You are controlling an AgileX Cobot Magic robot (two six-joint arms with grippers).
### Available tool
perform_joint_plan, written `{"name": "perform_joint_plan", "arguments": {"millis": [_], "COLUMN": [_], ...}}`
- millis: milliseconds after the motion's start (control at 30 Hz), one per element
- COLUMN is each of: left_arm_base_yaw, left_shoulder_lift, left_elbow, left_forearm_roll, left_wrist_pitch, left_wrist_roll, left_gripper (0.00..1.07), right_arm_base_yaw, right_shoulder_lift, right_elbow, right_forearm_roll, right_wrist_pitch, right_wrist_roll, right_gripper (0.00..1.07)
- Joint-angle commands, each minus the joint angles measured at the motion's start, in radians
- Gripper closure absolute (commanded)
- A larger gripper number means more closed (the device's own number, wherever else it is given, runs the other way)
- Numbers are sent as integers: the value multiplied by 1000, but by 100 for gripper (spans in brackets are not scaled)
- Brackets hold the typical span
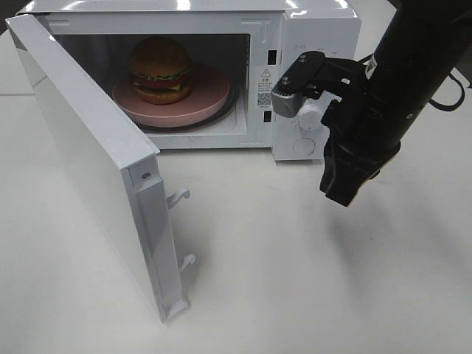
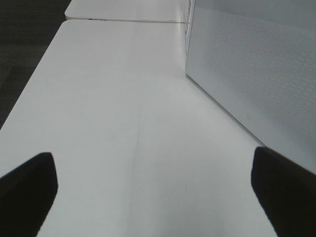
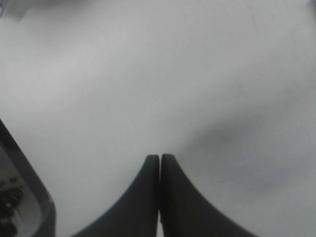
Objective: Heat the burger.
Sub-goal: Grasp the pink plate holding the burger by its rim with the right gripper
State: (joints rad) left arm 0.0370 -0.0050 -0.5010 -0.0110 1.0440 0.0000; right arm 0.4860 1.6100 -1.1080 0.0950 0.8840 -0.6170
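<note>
Where the white worktop (image 1: 295,280) nears its far edge, a white microwave (image 1: 317,29) stands with its cavity facing the near edge. Its door (image 1: 81,140) stands wide open, angled out toward the worktop's near edge and slanting rightward, with two latch hooks showing on the free edge. The black right arm (image 1: 413,74) comes down from the far-right corner, crossing in front of the control panel. A round pink plate (image 1: 214,92) lies inside the cavity and fills most of its floor. The burger (image 1: 161,70) sits upright on that plate, toward the plate's far-left part; brown bun, lettuce, tomato and cheese are all visible. The right tool (image 1: 341,193) hangs over the worktop near the microwave's right front corner, tips pointing down, fingers pressed together with nothing between them. The left tool (image 2: 153,160) shows two dark fingertips (image 2: 29,182) set wide apart over bare worktop, gripping nothing. Two white knobs (image 1: 304,145) sit on the panel, the upper one partly behind the arm's wrist block.
</note>
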Motion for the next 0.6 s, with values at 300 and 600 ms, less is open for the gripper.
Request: {"name": "perform_joint_plan", "arguments": {"millis": [300, 600], "left_arm_base_yaw": [3, 3], "left_shoulder_lift": [-22, -22], "left_elbow": [2, 2], "left_forearm_roll": [-3, -3], "left_wrist_pitch": [-10, -10], "left_wrist_roll": [0, 0], "left_gripper": [7, 7], "right_arm_base_yaw": [-3, 0], "right_shoulder_lift": [-10, -10], "right_elbow": [-7, -7], "right_forearm_roll": [-38, -77], "right_wrist_pitch": [4, -90], "right_wrist_roll": [-711, -926], "right_gripper": [103, 85]}}
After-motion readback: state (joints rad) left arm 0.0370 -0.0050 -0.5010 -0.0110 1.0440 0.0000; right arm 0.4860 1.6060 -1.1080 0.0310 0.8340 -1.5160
